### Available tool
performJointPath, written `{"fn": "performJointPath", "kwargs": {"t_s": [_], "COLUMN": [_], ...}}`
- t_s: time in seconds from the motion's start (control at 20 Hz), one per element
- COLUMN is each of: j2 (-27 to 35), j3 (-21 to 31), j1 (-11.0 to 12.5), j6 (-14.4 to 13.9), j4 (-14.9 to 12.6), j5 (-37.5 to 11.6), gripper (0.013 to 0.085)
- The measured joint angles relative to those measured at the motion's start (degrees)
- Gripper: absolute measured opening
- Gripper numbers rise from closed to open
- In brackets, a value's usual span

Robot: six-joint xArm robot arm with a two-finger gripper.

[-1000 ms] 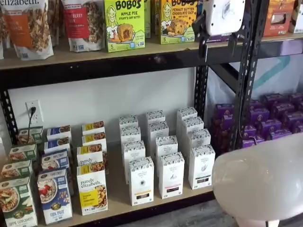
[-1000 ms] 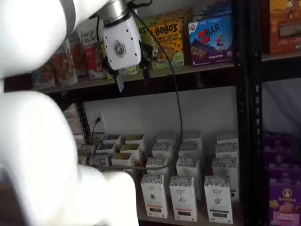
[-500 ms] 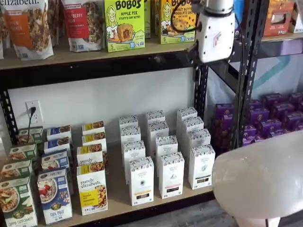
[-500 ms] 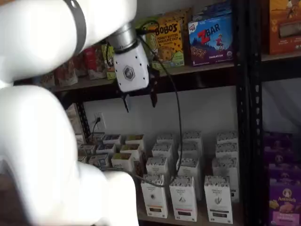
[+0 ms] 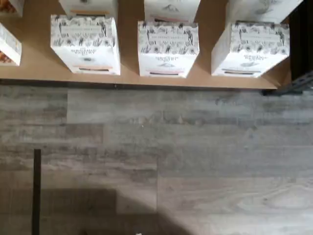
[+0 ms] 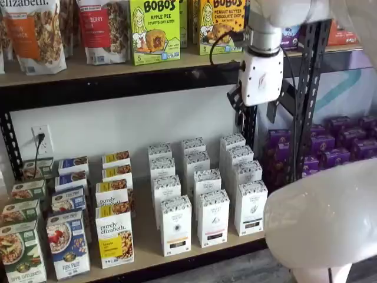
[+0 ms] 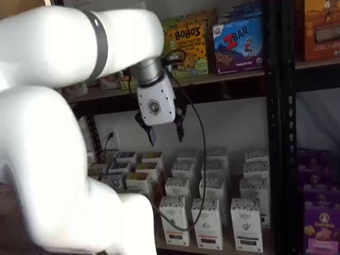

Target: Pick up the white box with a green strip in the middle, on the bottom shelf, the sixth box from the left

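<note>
The white box (image 6: pixel 250 207) stands at the front of the rightmost white column on the bottom shelf (image 6: pixel 147 247), with a dark strip low down. It also shows in a shelf view (image 7: pixel 246 223) and in the wrist view (image 5: pixel 249 49), beside two like white cartons. My gripper (image 7: pixel 165 134) hangs in front of the wall just under the upper shelf, well above the white cartons. Its two black fingers stand apart and hold nothing. In a shelf view (image 6: pixel 254 112) it is above and in front of the white box's column.
The upper shelf (image 6: pixel 118 65) holds Bobo's boxes and granola bags. A black perforated post (image 6: pixel 303 106) stands right of the white cartons, with purple boxes (image 6: pixel 336 147) beyond. Cereal boxes (image 6: pixel 68 242) fill the left. My white arm (image 7: pixel 48 138) blocks the foreground. Grey plank floor (image 5: pixel 156 156) lies below.
The gripper has come down from the level of the upper shelf's goods to just under that shelf, nearer the white cartons. The boxes have not moved.
</note>
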State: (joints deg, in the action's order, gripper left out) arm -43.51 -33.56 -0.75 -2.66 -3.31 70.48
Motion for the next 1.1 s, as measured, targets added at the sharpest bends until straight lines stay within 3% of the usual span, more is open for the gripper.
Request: {"fn": "performJointPath", "kwargs": {"t_s": [0.2,0.4,0.55,0.75,1.0,1.1], "j2": [1.94,6.93,10.99,18.83,25.28,29.10], "j3": [3.92,6.46,8.09,8.28,8.97,8.58], "j1": [2.27,3.86,5.50,6.62,8.48,8.82], "j6": [2.46,2.93,4.88,2.71,4.91,2.71], "j4": [1.38,-0.37,0.61,-3.90,-2.70,-5.51], "j5": [-7.10,-13.45,-19.22,-25.38,-33.71,-37.26], "gripper": [0.0850,0.0850,0.0850,0.0850,0.0850,0.0850]}}
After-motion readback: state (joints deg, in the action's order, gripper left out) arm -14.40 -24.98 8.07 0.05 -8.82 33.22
